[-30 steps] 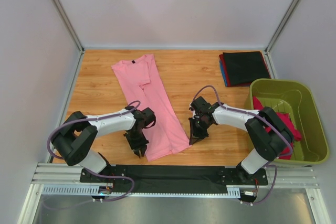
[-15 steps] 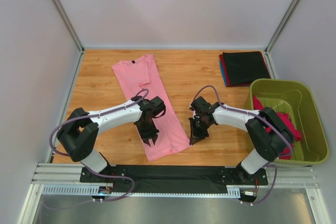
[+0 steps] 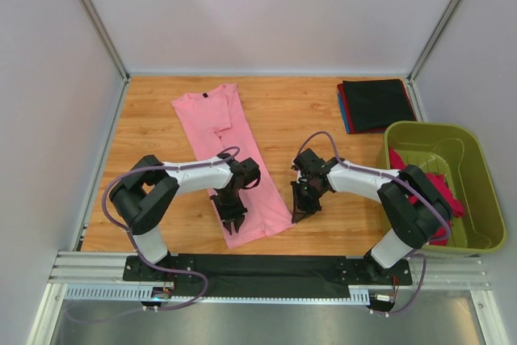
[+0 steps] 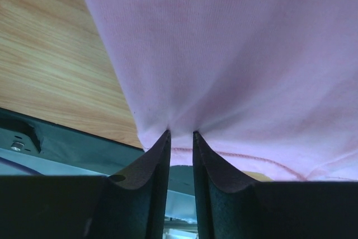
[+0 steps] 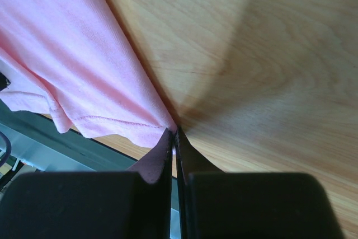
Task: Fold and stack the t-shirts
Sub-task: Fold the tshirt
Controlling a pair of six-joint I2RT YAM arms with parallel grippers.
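Count: we see two arms with one gripper each, and one pink t-shirt on the table. A stack in the far right corner has a black t-shirt on top. A red t-shirt and a blue t-shirt show only as edges under it on the left side. That makes three in the stack as far as we can count. There is one olive-green tub at the right edge, holding a magenta-red t-shirt crumpled inside. We can't tell whether that is one piece or more.

The pink t-shirt lies flat, folded into a long strip. It runs diagonally, collar at far left and hem toward the near edge, between the two arms.

The left gripper sits on the near hem, toward its left side. In the wrist view its fingers are drawn in to a narrow slot. The cloth lies flat under the still-open tips, so it's not pinched yet.

The right gripper is at the hem's right corner. Its fingers are closed to a hairline, and the shirt edge runs straight into the tips, so we read it as clamped on that corner. To its right is bare wood.

Writing: there is a dark neck tag inside the collar, too small for us to read.
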